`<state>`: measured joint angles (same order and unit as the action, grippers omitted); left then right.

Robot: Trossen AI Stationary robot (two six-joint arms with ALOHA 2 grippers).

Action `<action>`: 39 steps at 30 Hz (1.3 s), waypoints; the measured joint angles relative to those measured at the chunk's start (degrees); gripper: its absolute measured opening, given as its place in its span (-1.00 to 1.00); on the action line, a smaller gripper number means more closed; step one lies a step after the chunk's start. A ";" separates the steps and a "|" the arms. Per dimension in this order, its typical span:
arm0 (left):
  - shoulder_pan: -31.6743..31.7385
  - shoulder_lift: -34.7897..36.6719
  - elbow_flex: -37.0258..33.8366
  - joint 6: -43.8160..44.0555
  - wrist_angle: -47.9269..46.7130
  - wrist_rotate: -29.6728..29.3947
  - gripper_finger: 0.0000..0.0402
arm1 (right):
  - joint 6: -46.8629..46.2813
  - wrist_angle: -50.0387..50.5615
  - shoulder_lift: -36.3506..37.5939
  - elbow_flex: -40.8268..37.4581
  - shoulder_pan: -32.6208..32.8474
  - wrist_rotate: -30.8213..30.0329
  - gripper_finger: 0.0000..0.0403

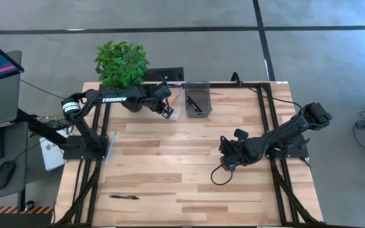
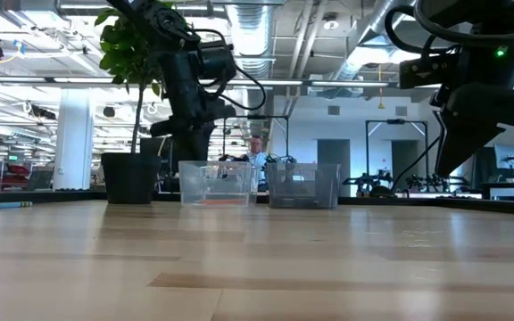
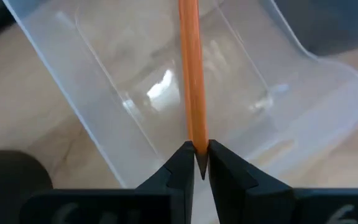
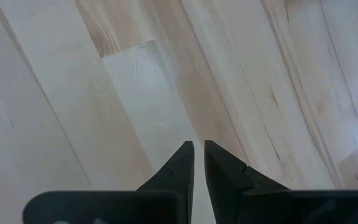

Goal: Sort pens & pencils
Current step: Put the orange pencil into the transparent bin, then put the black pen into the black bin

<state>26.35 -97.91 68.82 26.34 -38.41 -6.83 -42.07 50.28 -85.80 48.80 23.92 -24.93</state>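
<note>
An orange pencil sticks out ahead of my left gripper, which is shut on it above the left clear bin at the table's far edge. In the low view this bin shows orange at its bottom. The right clear bin holds black pens. One black pen lies flat on the table near its near left corner. My right gripper hovers slightly open over bare wood at the table's right middle. My left gripper pinches the pencil's dark pointed end between its two fingertips. The pencil runs straight on from the fingers, in line with them, over the bin's open inside. It is lifted clear; its other end lies outside the frame.
A potted plant stands at the far left corner beside the bins. Black frame rails run along the table's left and right sides. Bare wood spreads across the table's middle and near side.
</note>
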 joint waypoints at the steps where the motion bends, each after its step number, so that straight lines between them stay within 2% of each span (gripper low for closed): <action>1: 0.00 0.00 0.47 0.05 -1.10 0.53 -0.83 | -0.02 0.00 0.00 0.00 0.00 0.00 -0.70; 7: -0.74 0.00 1.29 1.24 -4.95 0.11 -0.83 | 0.01 -0.02 0.00 0.00 0.02 0.00 -0.70; 19: -0.92 0.37 1.29 -0.24 -6.43 0.60 -0.82 | -0.01 0.00 -0.01 0.04 0.02 0.00 -0.70; 28: -3.86 7.65 1.29 -7.49 -7.67 0.92 -0.82 | -0.02 0.01 0.00 0.07 0.02 -0.02 -0.70; 33: -10.35 16.34 1.30 -6.95 -13.97 1.06 -0.82 | 0.01 -2.55 0.00 0.07 0.02 -0.05 -0.70; 39: -21.86 24.72 1.31 0.91 -20.07 -4.18 -0.82 | 2.58 -6.48 0.00 0.07 -0.06 -0.84 -0.70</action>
<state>4.48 -73.18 70.13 27.25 -58.48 -11.01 -39.49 43.80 -85.80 48.86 23.86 -25.77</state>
